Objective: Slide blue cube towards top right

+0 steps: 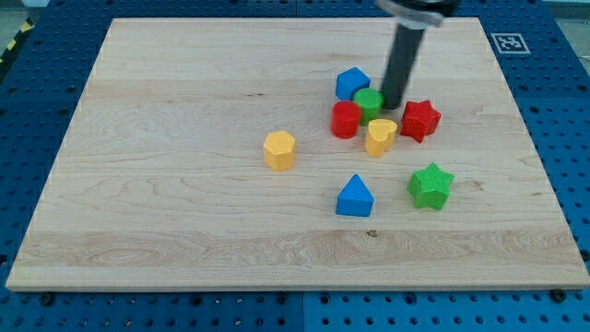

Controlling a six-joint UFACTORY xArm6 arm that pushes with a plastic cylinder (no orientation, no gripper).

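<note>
The blue cube (351,83) sits right of the board's middle, towards the view's top. My tip (391,104) rests on the board just right of the green cylinder (370,102), to the lower right of the blue cube and a short gap from it. The rod rises from the tip towards the view's top. The green cylinder touches the blue cube's lower right side. A red cylinder (347,120) stands just below the blue cube.
A red star (419,120) lies right of my tip. A yellow block (380,136) lies below it. A yellow hexagonal block (279,149), a blue triangular block (355,196) and a green star (430,185) lie further down. The wooden board (184,111) ends in blue pegboard.
</note>
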